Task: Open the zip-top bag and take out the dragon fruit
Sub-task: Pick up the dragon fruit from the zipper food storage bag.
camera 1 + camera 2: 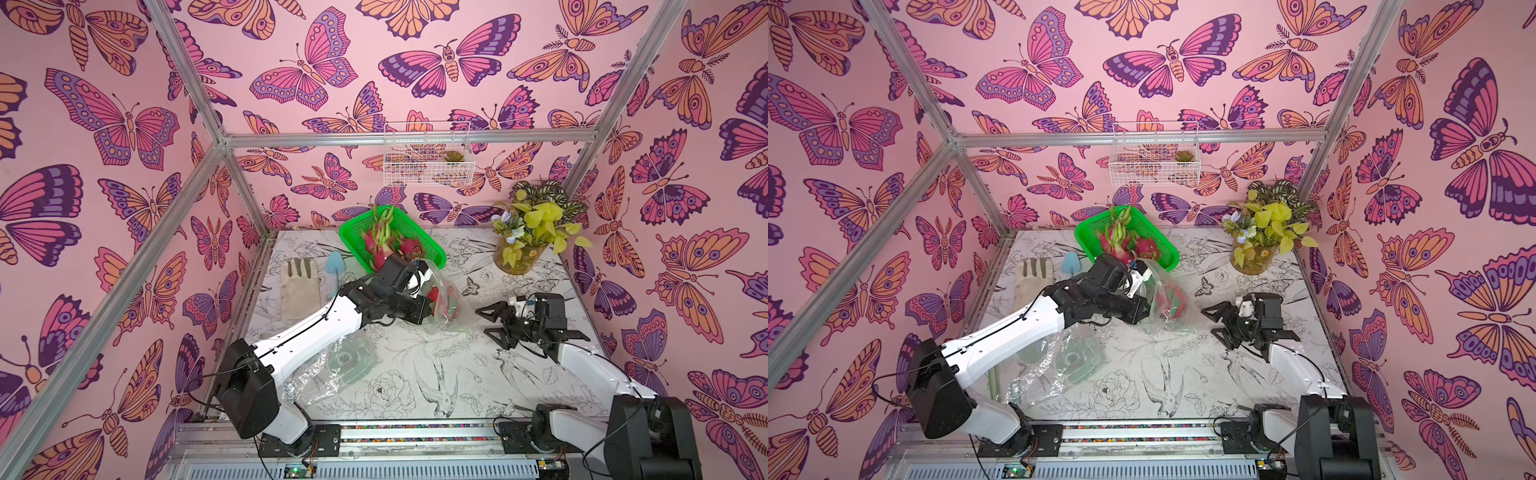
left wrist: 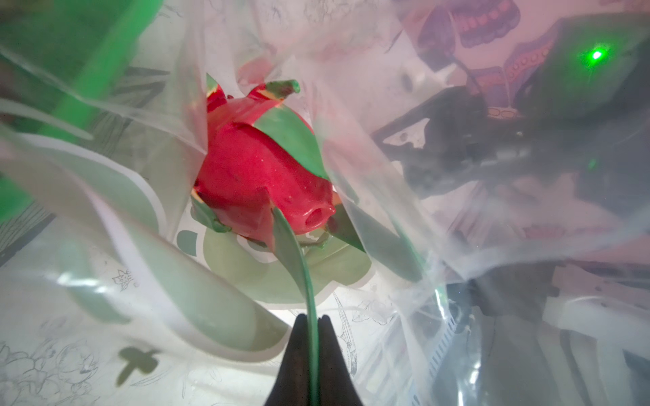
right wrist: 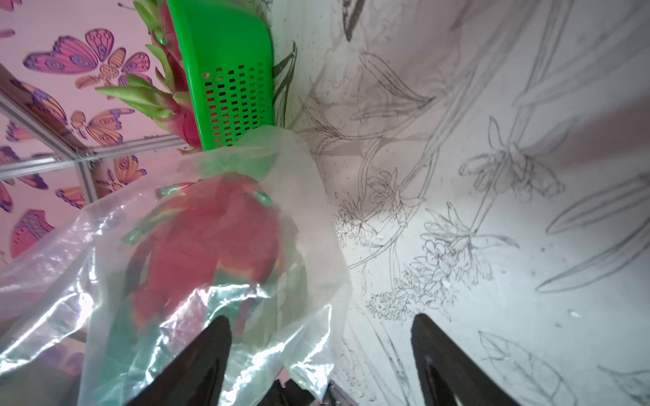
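The left claw (image 2: 313, 318) pinches one thin scale (image 2: 299, 267) of the magenta dragon fruit (image 2: 260, 175) inside a clear plastic bag (image 3: 309, 211); the right claw (image 3: 322, 320) gapes empty. Pulling could tear the scale.

Bag (image 1: 446, 299) at centre of surface (image 1: 415, 365), dragon fruit (image 2: 260, 175) in it. Basket (image 1: 432, 249) just beside at 11, glove (image 1: 300, 291) at 9, plant pot (image 1: 517, 262) at 2, right claw (image 1: 484, 321) at 4.

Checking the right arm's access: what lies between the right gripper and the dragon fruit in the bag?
Only the clear plastic zip-top bag's wall: in the right wrist view the magenta, green-scaled dragon fruit shows through it, beyond the right gripper.
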`<state>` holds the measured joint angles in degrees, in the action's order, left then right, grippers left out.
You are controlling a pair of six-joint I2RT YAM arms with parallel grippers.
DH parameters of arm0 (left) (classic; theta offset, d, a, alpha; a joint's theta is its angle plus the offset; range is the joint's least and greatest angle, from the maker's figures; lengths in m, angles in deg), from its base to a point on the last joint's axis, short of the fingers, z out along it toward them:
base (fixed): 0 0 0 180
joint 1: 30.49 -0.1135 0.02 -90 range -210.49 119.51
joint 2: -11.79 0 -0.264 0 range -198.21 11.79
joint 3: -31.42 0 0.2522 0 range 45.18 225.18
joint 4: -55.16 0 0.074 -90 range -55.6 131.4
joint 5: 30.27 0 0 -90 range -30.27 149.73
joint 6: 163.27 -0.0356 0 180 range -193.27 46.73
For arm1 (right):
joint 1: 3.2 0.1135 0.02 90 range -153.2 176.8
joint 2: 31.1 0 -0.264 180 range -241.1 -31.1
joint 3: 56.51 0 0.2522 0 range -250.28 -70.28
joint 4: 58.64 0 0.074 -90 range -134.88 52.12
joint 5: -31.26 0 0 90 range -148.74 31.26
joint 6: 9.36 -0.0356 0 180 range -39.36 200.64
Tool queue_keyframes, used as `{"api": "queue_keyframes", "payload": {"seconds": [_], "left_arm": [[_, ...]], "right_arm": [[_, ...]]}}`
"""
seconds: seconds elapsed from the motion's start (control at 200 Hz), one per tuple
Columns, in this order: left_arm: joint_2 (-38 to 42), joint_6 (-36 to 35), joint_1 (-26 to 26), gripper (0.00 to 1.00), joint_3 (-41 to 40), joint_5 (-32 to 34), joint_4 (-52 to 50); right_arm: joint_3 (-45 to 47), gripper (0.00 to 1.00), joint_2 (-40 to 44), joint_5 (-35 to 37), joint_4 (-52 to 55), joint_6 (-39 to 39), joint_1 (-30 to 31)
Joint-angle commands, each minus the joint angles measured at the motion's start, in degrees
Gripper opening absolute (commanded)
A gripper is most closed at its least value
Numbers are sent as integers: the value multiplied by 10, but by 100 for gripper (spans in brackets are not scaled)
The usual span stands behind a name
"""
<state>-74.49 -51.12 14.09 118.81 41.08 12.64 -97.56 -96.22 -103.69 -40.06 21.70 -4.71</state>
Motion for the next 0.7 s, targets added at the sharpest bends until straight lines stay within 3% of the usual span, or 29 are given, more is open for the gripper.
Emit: {"api": "queue_keyframes", "payload": {"seconds": [0.0,0.28,0.406,0.591,0.696], "left_arm": [[12,5,-4,0,27,3,29],[16,17,0,0,28,-6,50],[16,22,1,0,28,-16,59],[13,24,2,0,31,-24,65],[13,26,2,0,32,-27,68]], "right_arm": [[10,86,15,-19,-52,-110,0],[31,86,-29,5,-177,-249,22],[15,82,-53,14,-194,-262,35],[12,66,-109,35,-244,-274,52],[17,50,-140,37,-294,-288,55]]}}
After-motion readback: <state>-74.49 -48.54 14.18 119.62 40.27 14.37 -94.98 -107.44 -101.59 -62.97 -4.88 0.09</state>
